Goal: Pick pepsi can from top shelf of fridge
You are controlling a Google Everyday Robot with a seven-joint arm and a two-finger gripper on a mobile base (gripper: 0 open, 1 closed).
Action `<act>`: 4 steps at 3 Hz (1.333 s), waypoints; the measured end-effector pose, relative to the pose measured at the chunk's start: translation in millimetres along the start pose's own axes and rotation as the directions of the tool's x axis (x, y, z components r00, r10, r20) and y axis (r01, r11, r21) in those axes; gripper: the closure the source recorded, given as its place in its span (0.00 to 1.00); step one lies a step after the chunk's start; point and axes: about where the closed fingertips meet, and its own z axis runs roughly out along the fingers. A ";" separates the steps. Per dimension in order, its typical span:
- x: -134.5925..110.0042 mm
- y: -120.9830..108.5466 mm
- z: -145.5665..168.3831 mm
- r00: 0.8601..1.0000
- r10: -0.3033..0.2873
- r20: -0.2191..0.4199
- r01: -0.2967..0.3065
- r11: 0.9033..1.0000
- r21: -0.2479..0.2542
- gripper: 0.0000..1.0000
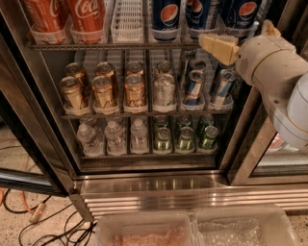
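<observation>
Three dark blue pepsi cans [167,17] [199,13] [243,13] stand in lane trays at the right of the top shelf [110,46], a wire rack with a flat front rail, inside the open fridge [154,182]. My gripper [214,44], cream-coloured, reaches in from the right on a white arm [269,67]. It sits at the front rail, just below and between the middle and right pepsi cans, holding nothing that I can see. Red Coca-Cola cans [89,17] stand at the shelf's left.
An empty white lane tray [129,19] separates the Coca-Cola and pepsi cans. The middle shelf holds gold cans [103,91] and slim blue-and-silver cans [194,86]. The bottom shelf holds water bottles [114,137] and green cans [185,139]. Cables [29,211] lie at the floor's left; clear plastic trays [192,230] lie below.
</observation>
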 end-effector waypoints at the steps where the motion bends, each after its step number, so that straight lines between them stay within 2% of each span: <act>1: 1.4 -10.9 2.5 1.000 -0.003 0.005 0.002 0.999 0.041 0.19; 3: 4.6 -18.9 9.1 1.000 0.000 0.017 -0.001 0.997 0.074 0.32; 4: 2.6 -22.0 14.0 1.000 0.000 0.031 -0.003 0.996 0.086 0.33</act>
